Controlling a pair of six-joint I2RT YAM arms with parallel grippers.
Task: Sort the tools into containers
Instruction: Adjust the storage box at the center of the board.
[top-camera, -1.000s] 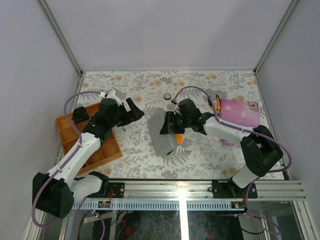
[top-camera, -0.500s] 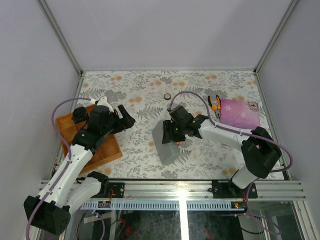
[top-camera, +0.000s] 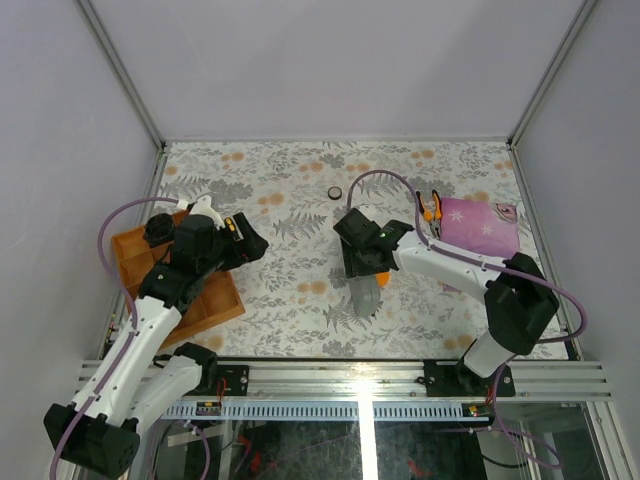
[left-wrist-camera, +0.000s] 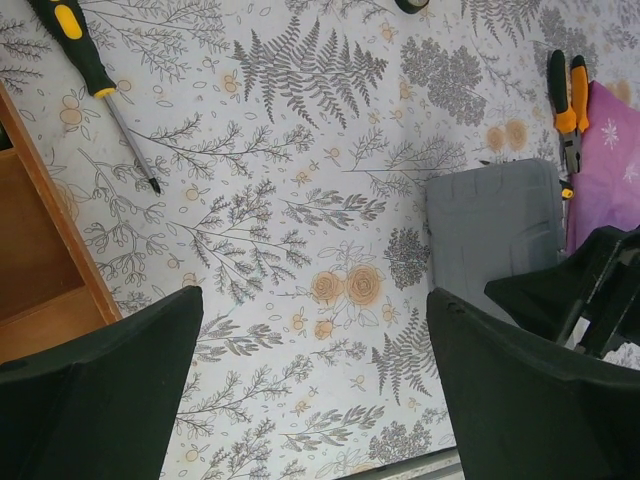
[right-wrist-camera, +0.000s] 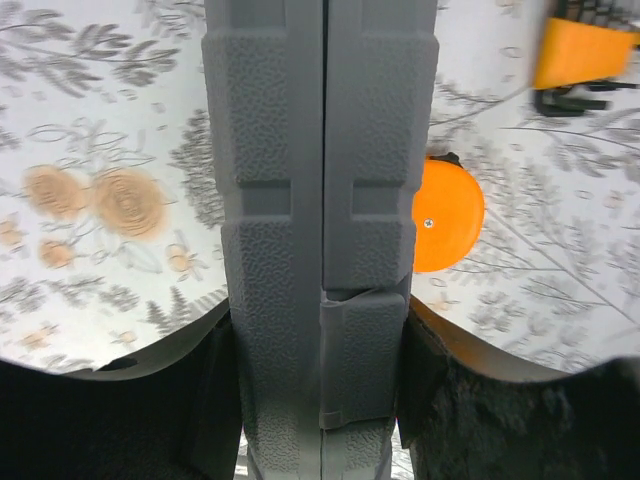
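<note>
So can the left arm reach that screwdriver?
Probably yes. The left hand is open and empty, and the screwdriver lies bare on the table just ahead of it, beside the wooden tray, nothing covering it.

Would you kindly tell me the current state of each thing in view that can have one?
right gripper: shut on the flat grey plastic tool case
left gripper: open, empty
tool case: closed, held edge-on
round orange tape measure: held up together with the case
orange-and-black-handled pliers: lying free beside the purple cloth
black-and-yellow-handled screwdriver: lying free, untouched
</note>
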